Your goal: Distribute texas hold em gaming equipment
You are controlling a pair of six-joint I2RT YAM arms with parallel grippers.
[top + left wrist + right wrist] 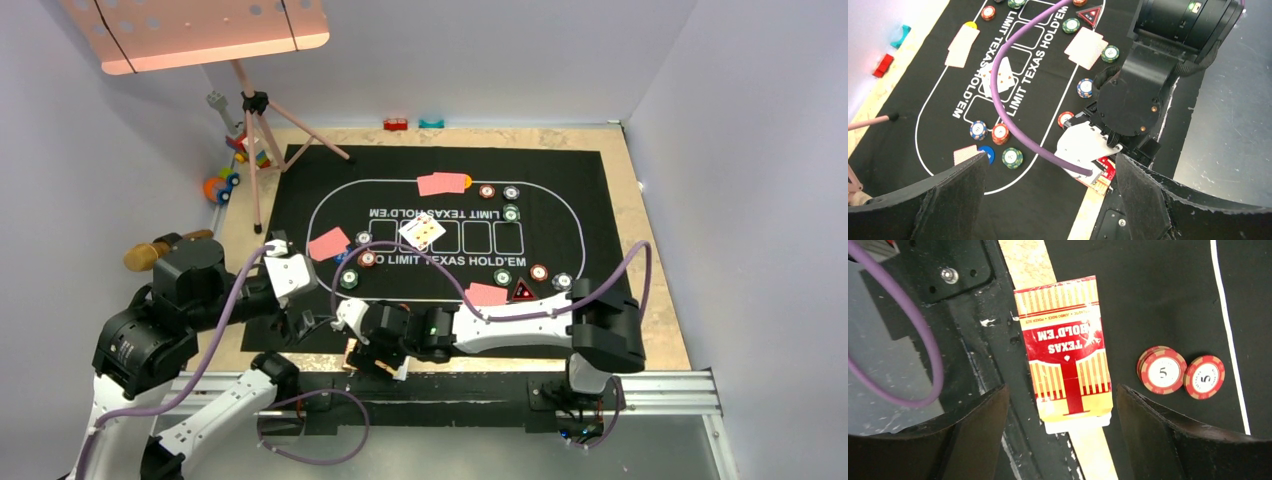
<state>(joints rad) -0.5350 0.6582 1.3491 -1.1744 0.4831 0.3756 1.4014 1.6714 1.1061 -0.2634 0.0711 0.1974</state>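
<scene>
Black felt mat [600, 200] is already well dressed: red-backed card pairs sit at twelve o'clock [441, 183], nine o'clock [329, 244] and six o'clock [487, 294], chips [498, 190] are grouped beside each seat, the triangular marker [522, 291] lies by the six o'clock hand, and face-up cards [421, 232] occupy one board box. By my read you're past halfway, with the other board boxes still bare. Now look down your right wrist view: the red Texas Hold'em card box [1065, 350] lies at the mat's near edge, at about seven o'clock, half on the bare wood strip, cards peeking from its open end, two red 5 chips [1180, 372] just beside it. Your right gripper [1060, 440] hovers spread wide over that box, holding nothing. Your left gripper [1048, 200] is parted wide too, empty, hanging at eight o'clock. Mind the purple cable [1013, 95] looping across the mat, and the right arm's forearm stretched low over the six o'clock chips. The pink stand [255, 130], the toys at ten o'clock [222, 186] and the small blocks [412, 124] at twelve are well apart.
</scene>
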